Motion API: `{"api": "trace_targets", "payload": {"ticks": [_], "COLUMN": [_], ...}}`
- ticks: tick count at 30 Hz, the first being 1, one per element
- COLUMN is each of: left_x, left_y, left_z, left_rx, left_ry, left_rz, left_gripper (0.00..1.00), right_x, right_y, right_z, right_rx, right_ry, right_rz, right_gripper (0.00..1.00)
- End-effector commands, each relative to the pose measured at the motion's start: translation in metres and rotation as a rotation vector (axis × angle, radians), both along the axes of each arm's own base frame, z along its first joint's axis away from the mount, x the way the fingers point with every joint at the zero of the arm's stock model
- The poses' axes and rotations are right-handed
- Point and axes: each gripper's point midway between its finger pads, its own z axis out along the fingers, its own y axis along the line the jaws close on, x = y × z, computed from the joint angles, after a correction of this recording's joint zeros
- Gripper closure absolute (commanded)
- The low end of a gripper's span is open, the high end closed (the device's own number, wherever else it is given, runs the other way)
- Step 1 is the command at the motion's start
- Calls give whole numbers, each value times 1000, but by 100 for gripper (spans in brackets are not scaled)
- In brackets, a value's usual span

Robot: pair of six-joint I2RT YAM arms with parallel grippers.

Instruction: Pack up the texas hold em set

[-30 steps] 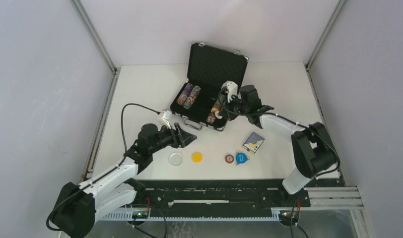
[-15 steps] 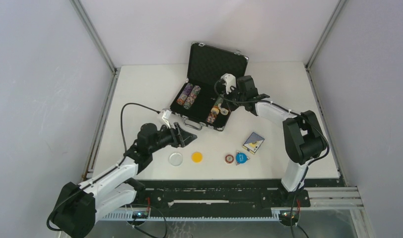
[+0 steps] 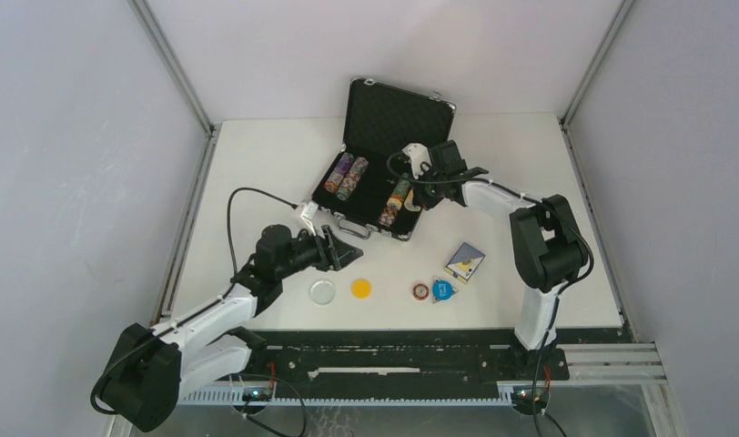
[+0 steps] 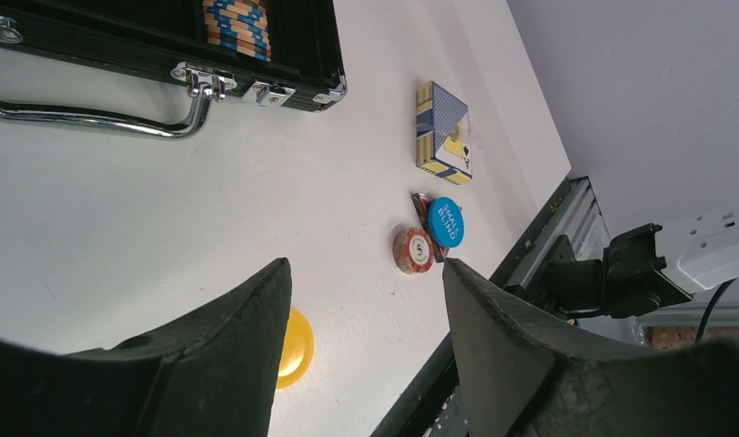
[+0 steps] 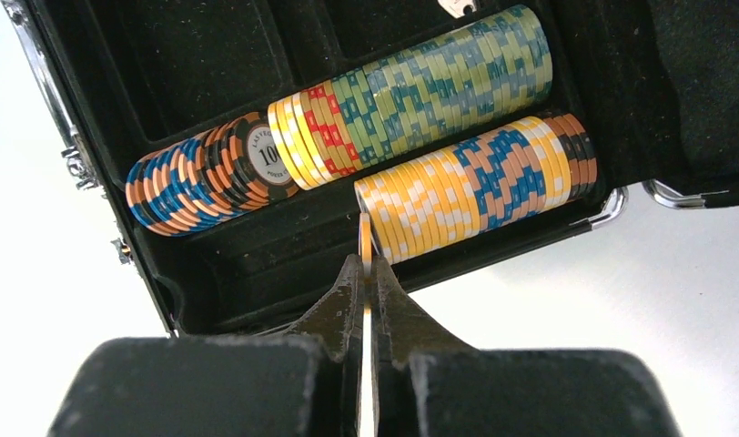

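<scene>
The black briefcase (image 3: 398,116) stands open at the back, with chip rolls (image 3: 346,176) in its tray. My right gripper (image 3: 415,191) is over the tray's right side. In the right wrist view it (image 5: 366,264) is shut on a thin orange chip (image 5: 366,238), held edge-on against the left end of the yellow roll (image 5: 475,196). My left gripper (image 3: 346,252) is open and empty in front of the case handle (image 4: 93,118). The yellow token (image 3: 360,288) lies just below it, partly behind one finger (image 4: 229,355).
A clear token (image 3: 322,291) lies left of the yellow one. A red chip (image 3: 421,290) and a blue token (image 3: 443,289) touch near the front. The card deck (image 3: 464,262) lies to their right. The table's front edge (image 4: 493,291) is close.
My right gripper has come down over the case, bringing the chip to the end of the right-hand roll. The left arm has hardly moved.
</scene>
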Motion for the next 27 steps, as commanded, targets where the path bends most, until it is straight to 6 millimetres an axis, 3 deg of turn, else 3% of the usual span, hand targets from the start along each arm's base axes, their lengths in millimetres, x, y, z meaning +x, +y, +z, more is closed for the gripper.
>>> {"api": "trace_targets", "payload": {"ticks": [1, 15, 21, 23, 27], "left_x": [6, 5, 5, 5, 4], "left_y": [-5, -6, -7, -7, -8], "left_z": [21, 18, 18, 18, 18], "left_rx": [-44, -44, -44, -48, -52], "left_ry": [-61, -57, -55, -55, -51], "left_rz": [-13, -24, -27, -31, -35], "left_gripper": [33, 34, 34, 34, 34], "right_x": [13, 22, 25, 25, 24], "right_y": [1, 11, 10, 9, 8], "right_z": [13, -5, -1, 3, 13], "right_rx": [-39, -129, -133, -126, -114], "right_ry": [-51, -18, -40, -54, -73], "right_rz": [16, 50, 28, 23, 24], "right_gripper": [98, 96, 77, 58, 55]}}
